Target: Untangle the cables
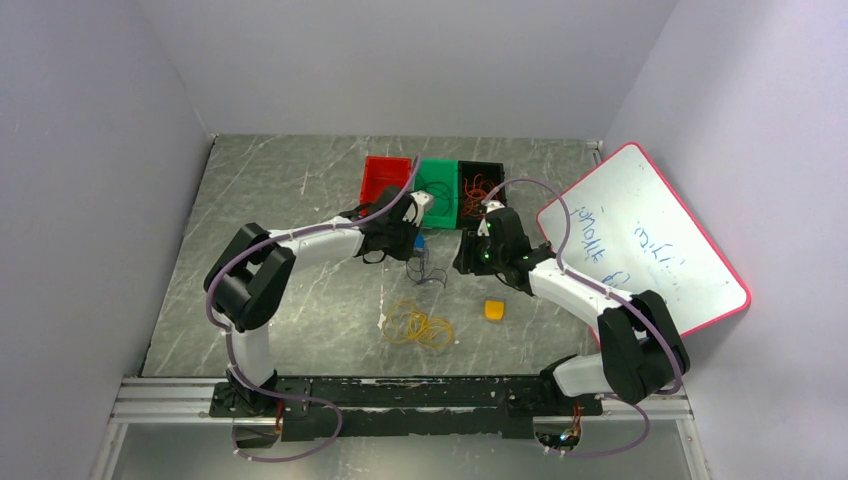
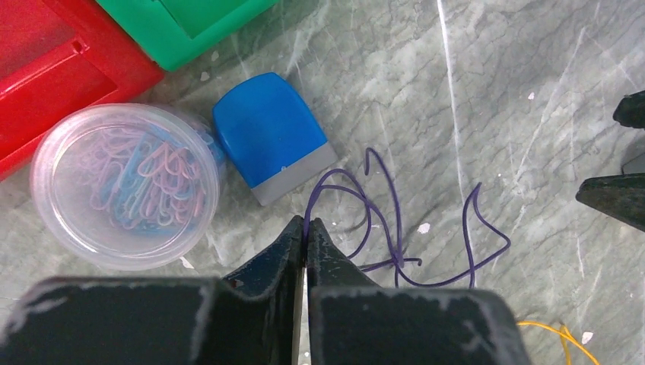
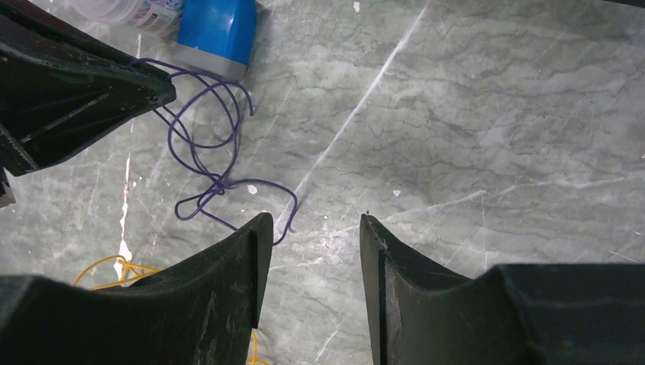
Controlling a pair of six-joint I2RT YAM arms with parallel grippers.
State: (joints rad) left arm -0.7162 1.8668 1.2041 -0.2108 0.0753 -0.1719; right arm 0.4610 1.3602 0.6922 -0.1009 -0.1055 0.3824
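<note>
Hair-thin dark purple cable (image 2: 398, 261), looped and crossed over itself at a small knot, is shown clamped at one bend between the closed fingertips of the left pincer (image 2: 306, 228), the rest of it trailing over the grey marbled tabletop (image 1: 300, 200) just ahead and to the right of those tips. The right pincer (image 3: 316, 220) is seen with its black fingers (image 3: 236, 258) apart and nothing between them, held low over the stone, with the nearest purple loop lying just beside its left finger and the knot a little further out on that side. A yellow-orange cable bundle (image 1: 420, 325) is pictured in a loose heap on the near side of both pincers, apart from the purple one. Red-orange cables (image 1: 478, 190) are seen piled in a black plastic bin (image 1: 481, 163) beyond the right pincer. A blue rounded block with a grey base (image 2: 270, 137) is shown just ahead of the left pincer, close to the purple loops, though contact cannot be told. A clear round plastic tub (image 2: 42, 190) of pink and blue paper clips is placed against the block's left side. A red plastic bin (image 2: 53, 68) and a green plastic bin (image 2: 182, 26) are set beyond the tub and the block. A small orange block (image 1: 494, 310) is seen on the near side of the right pincer, and a pink-framed whiteboard (image 1: 640, 240) is propped against the wall to its right.
</note>
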